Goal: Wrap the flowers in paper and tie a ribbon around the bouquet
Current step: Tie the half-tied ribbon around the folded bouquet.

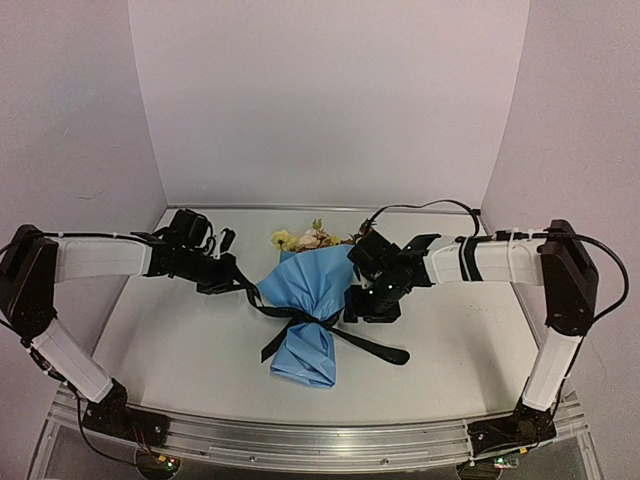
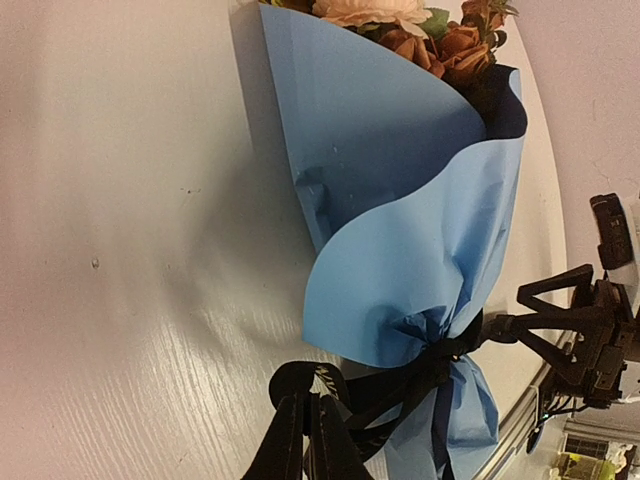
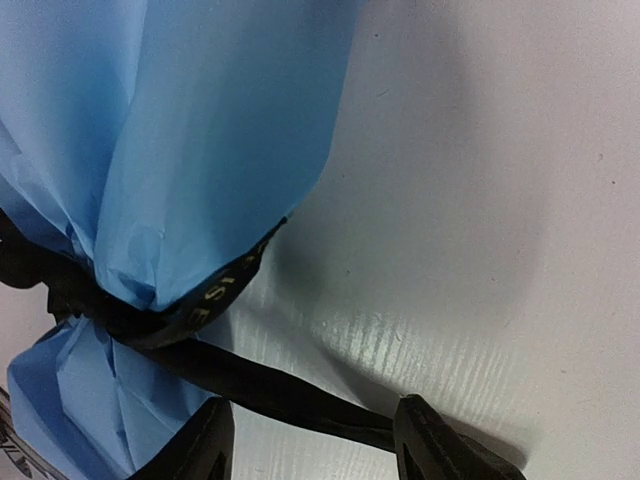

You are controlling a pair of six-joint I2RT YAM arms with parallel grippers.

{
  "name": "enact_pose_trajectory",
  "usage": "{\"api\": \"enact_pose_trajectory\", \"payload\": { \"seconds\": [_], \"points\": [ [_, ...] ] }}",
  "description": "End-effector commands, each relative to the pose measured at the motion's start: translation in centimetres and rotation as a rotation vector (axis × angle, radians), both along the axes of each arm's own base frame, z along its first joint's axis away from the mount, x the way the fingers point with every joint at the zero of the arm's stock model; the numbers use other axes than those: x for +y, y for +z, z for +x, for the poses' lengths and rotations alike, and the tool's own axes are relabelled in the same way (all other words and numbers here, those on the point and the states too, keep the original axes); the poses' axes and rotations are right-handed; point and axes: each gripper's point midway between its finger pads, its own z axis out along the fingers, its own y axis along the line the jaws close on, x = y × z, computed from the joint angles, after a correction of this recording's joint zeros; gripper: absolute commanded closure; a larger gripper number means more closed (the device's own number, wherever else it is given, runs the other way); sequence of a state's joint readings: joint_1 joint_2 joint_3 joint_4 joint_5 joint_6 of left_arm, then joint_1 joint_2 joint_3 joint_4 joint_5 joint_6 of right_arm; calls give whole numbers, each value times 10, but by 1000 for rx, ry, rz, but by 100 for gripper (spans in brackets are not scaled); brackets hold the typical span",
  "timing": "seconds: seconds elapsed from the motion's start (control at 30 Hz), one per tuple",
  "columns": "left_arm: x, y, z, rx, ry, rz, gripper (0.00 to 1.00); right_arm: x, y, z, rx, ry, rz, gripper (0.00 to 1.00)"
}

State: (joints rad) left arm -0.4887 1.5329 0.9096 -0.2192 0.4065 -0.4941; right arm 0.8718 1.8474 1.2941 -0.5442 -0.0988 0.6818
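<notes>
Top external view gives the bouquet point(image 1: 305, 305) lying in the middle of the table point(image 1: 470, 350), its wide rim toward the far wall and its narrow foot toward my bases. The flowers point(image 1: 303, 238) look out above the rim, and the paper point(image 2: 400, 200) is closed around them as a cone. At the narrow waist the ribbon point(image 3: 270, 385) goes around the paper and presses it together. One tail runs to the left, and the other lies on the table to the right.

My left gripper point(image 2: 306, 425) has its fingers together, clamped on the left tail, which curls slack from the waist to them. My right gripper point(image 3: 315, 445) stands with its fingers apart, just beside the waist. The right tail lies on the table below them, and it is not pinched.

I judge that the wrapping is done and the tying is in hand, near its end. Whether the knot is complete I cannot tell. The next move, I think, asks my right fingers to close on that tail and pull it away from the left gripper. It should be slow, so the thin paper does not tear and the bouquet does not slide.
</notes>
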Motion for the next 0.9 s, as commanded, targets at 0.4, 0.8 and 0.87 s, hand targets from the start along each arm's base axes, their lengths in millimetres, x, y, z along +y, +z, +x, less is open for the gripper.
{"api": "enact_pose_trajectory", "payload": {
  "seconds": [0.4, 0.8, 0.87],
  "points": [
    [-6, 29, -7, -129, -47, 2, 64, 46, -3, 23, 0, -154, 121, 48],
    [-43, 39, -36, -199, -222, 2, 59, 50, -16, 24, 44, -230, 149, 67],
    [-53, 39, -43, -222, -265, 15, 60, 51, -17, 23, 51, -241, 156, 70]
  ]
}}
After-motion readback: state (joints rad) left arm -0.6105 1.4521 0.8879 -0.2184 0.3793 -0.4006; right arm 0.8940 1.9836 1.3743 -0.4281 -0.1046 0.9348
